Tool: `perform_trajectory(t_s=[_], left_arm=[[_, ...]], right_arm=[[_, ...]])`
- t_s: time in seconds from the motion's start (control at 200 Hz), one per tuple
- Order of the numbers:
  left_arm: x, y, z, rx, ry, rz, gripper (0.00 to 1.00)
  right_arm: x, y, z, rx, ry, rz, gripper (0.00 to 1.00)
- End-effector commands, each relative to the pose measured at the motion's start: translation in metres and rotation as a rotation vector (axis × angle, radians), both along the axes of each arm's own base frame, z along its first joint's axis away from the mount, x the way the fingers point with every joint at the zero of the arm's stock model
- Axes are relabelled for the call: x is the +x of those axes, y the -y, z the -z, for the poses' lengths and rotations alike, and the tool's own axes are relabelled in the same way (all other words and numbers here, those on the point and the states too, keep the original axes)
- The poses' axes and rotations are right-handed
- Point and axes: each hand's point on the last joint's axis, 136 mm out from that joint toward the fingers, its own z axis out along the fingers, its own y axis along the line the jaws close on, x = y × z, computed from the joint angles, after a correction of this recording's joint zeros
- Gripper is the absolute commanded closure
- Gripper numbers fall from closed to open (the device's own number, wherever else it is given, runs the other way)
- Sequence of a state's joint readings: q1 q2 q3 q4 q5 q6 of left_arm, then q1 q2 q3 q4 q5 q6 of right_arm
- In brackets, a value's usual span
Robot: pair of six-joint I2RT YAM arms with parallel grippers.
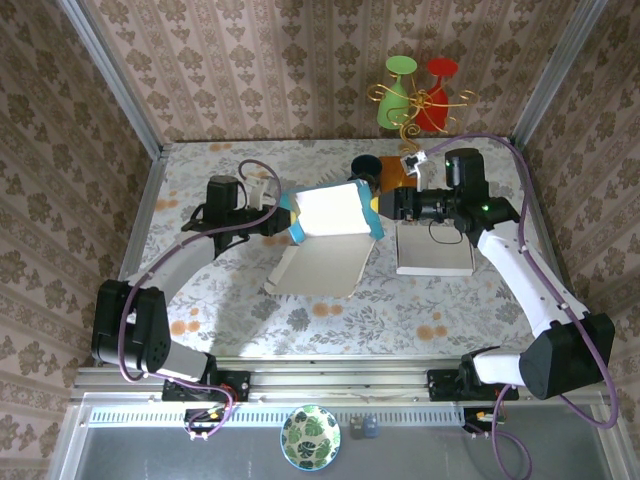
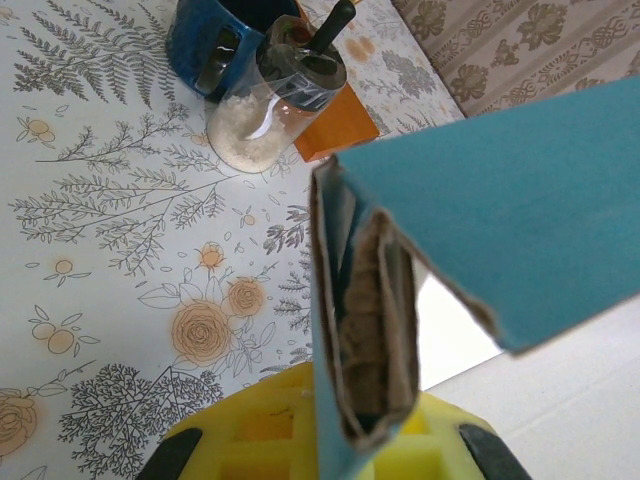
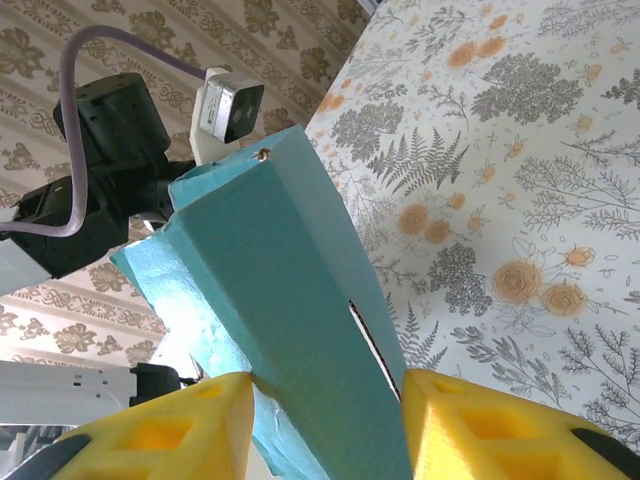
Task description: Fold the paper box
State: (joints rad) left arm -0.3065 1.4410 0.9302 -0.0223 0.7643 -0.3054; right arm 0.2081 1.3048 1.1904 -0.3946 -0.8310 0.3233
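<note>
Underneath, floral tablecloth (image 1: 200, 290) spans the middle of the top view. The paper box (image 1: 335, 225), teal outside and white inside, sits raised at frame centre, between my two grippers. My left gripper (image 1: 287, 215) is clamped on its left wall. My right gripper (image 1: 380, 207) pinches its right corner, pads touching both faces. A blue cup (image 1: 365, 168) stands just behind, above centre.

The left arm (image 1: 175, 268) and right arm (image 1: 525, 275) match: white tapered links between black joint housings, on bulky black bases, with a purple cable (image 3: 66, 90) along each. The right arm carries a small green light (image 1: 487, 208), perhaps a status lamp. The left tool (image 2: 365, 430) and right tool (image 3: 320, 430) end in yellow pads (image 3: 160, 435).
</note>
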Motion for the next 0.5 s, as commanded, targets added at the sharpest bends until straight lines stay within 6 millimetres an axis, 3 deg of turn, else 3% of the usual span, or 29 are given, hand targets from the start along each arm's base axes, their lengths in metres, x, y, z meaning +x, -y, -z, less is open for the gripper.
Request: perform_trajectory(t_s=[0.0, 0.495], left_arm=[[-0.001, 0.004, -0.015, -0.032, 0.02, 0.035, 1.0], [-0.005, 0.004, -0.018, -0.038, 0.018, 0.035, 1.0]], right_arm=[[0.006, 0.001, 0.0, -0.046, 0.023, 0.021, 0.55], [0.007, 0.0, 0.015, -0.242, 0.095, 0.07, 0.51]])
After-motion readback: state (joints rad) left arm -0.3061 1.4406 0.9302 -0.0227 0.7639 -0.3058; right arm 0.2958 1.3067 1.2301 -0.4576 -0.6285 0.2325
